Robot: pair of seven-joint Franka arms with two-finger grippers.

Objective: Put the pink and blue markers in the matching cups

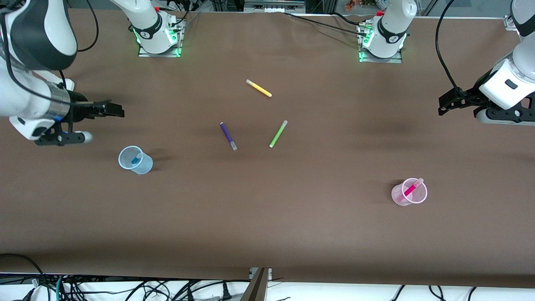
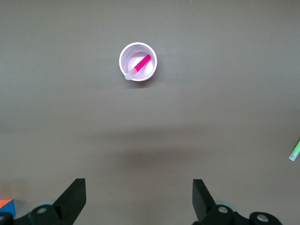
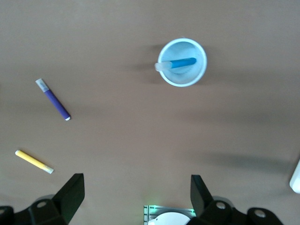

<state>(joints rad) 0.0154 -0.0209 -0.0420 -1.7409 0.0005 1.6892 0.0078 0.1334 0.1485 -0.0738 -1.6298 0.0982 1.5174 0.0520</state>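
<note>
Since both coloured pens already stand in cups of their own colour, the task looks finished as far as these views show. The slim magenta-pink felt-tip marker with a pale cap (image 1: 411, 190) leans inside the small translucent pale pink plastic cup (image 1: 400, 197), which stands on the brown surface (image 1: 267, 225) toward the left arm's end and nearer the front camera than the loose pens. The left wrist view confirms it: the pink marker (image 2: 139, 65) lies slanted within the pink cup (image 2: 153, 58), cap against the rim. The bright blue felt-tip marker with a greyish cap (image 1: 136, 159) sits in the small translucent pale blue plastic cup (image 1: 144, 167) toward the right arm's end; the right wrist view shows the blue marker (image 3: 180, 63) resting across the blue cup (image 3: 199, 51).

Three pens lie loose in the middle of the surface and have no part in the job: a dark purple pen (image 1: 228, 136), a lime green pen (image 1: 278, 133) beside it, and a yellow pen (image 1: 259, 88) closer to the bases.

The left gripper (image 1: 449, 104) hangs over bare surface at its own end, jaws spread wide and empty in its wrist view. The right gripper (image 1: 110, 109) hovers near the blue cup, jaws likewise wide and holding nothing. I judge nothing remains but for the arms to wait.
</note>
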